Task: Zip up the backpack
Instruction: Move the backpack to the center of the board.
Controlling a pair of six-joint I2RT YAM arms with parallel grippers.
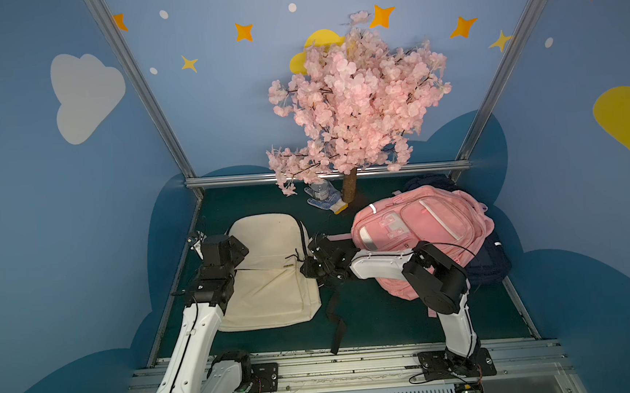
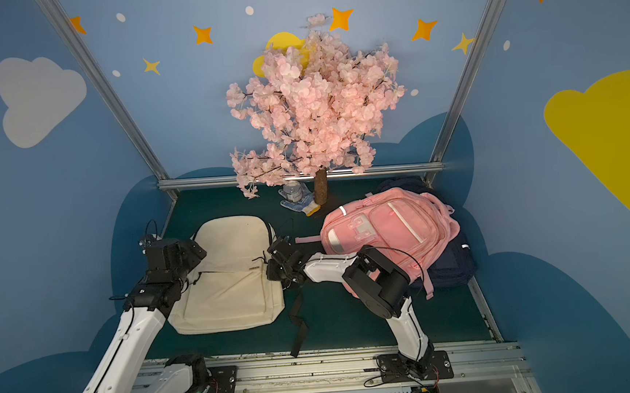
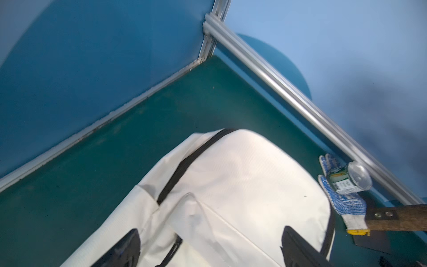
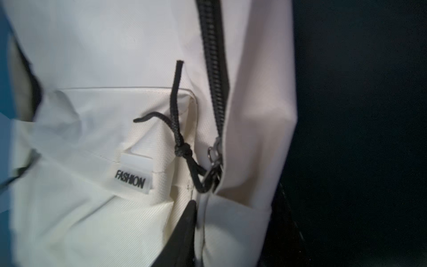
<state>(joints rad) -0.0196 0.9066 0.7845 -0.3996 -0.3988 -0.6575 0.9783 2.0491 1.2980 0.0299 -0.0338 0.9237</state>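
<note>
In both top views: backpack [image 1: 271, 242] [image 2: 233, 241] flat on mat [image 1: 371, 315], front up; left gripper [image 1: 235, 250] [image 2: 192, 253] over its left edge, right gripper [image 1: 309, 268] [image 2: 273, 268] at its right edge.

Left wrist: fingers [image 3: 129, 245] spread wide well above backpack [image 3: 242, 185], holding nothing.

Right wrist: one finger [image 4: 186, 228] against fabric just below pull [image 4: 213, 159] and cord [image 4: 182, 148]; grip impossible to judge.

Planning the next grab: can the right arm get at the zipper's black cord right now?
Probably yes: the right gripper sits beside the cord, which lies uncovered on the cream backpack.
</note>
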